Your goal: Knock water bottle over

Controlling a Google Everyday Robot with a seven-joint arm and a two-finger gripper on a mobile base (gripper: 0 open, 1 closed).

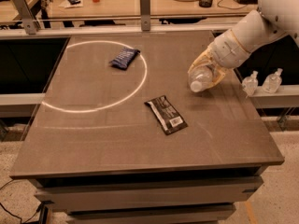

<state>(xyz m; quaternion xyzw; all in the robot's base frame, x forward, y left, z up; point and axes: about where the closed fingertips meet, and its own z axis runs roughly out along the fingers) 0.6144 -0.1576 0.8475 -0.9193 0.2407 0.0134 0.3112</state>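
Observation:
The water bottle is a clear plastic bottle with a white cap. It is tilted far over, cap pointing towards the front left, just over the right part of the brown table. My gripper reaches in from the upper right on a white arm. Its yellowish fingers are closed around the bottle's body. The bottle's lower end is hidden behind the fingers. I cannot tell if the bottle touches the tabletop.
A black snack packet lies mid-table, left of the bottle. A blue packet lies inside a white ring at the back left. Two small pump bottles stand on a ledge past the table's right edge.

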